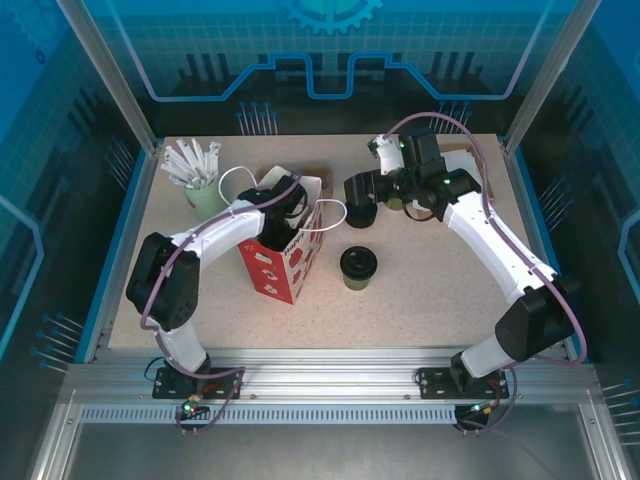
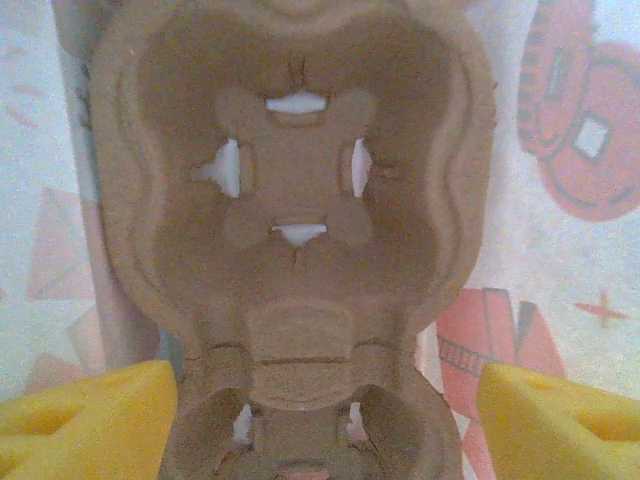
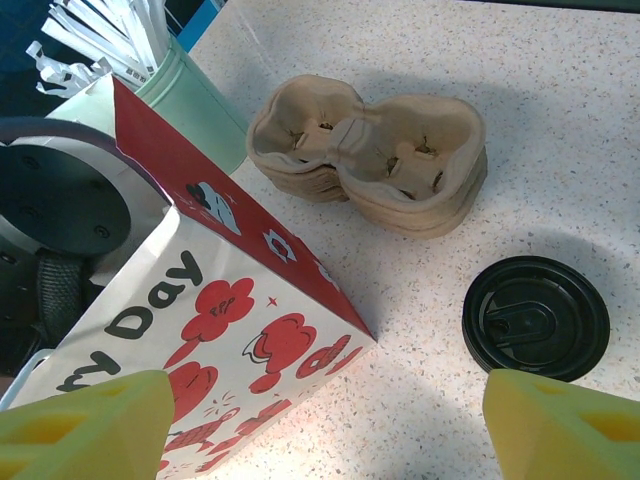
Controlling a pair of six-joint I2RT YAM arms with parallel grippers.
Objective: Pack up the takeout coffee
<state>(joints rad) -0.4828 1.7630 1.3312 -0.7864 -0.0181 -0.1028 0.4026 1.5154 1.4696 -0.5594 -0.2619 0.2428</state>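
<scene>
Right now the coffee (image 1: 359,267) stands on the table (image 1: 430,290), outside the bag (image 1: 285,270).
From the top view I see it upright at the bag's 3 o'clock, near but apart, and at 6 o'clock from my right gripper (image 3: 320,425), whose 2 jaws are spread and empty. My left gripper (image 2: 320,425) is down in the bag, jaws spread wide over a carrier (image 2: 300,200).

hidden and cropped
the paper bag (image 1: 287,262) is hiding the fingertips of the left end effector (image 1: 283,201); the pulp carrier (image 2: 300,190) is running, blurred, off the bottom edge.
</scene>
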